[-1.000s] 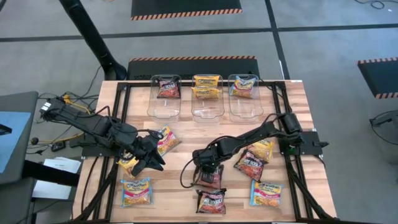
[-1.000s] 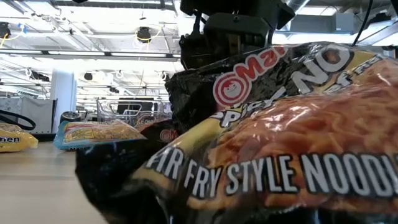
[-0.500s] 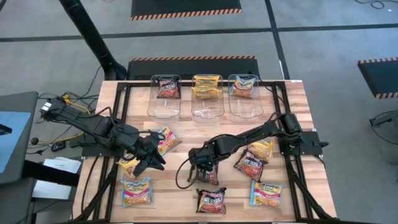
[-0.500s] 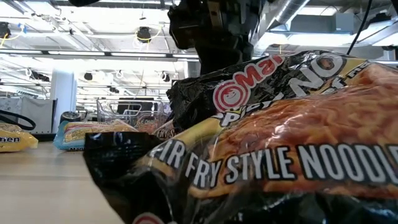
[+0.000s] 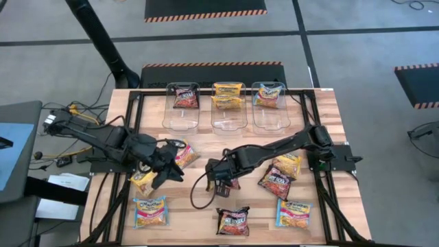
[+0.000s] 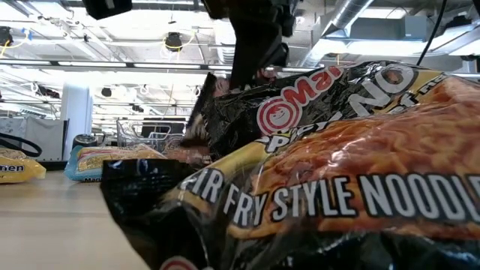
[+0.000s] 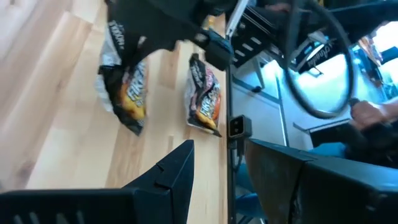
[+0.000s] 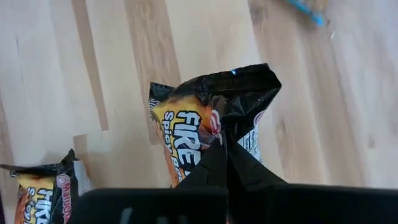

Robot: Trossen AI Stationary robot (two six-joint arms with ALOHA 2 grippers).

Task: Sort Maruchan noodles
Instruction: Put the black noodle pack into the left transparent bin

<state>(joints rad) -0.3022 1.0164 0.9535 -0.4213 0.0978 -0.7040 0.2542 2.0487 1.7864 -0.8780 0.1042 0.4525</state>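
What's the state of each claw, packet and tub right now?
Right gripper: shut on a dark packet, lifted off the table.
Left gripper: open, empty, above a yellow packet.
Three clear tubs: each holds packets.

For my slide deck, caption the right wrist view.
Right tool shut on a dark red-black noodle packet above the wooden table.

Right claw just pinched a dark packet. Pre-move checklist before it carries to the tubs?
1. Right claw shut on the dark packet: ok.
2. Packet clear of the table: cannot tell.
3. Only one packet pinched: ok; the second dark packet lies apart.
4. Target tub holding a dark packet has room: ok.
5. Left claw away from the carry path: ok, over the table's left side.
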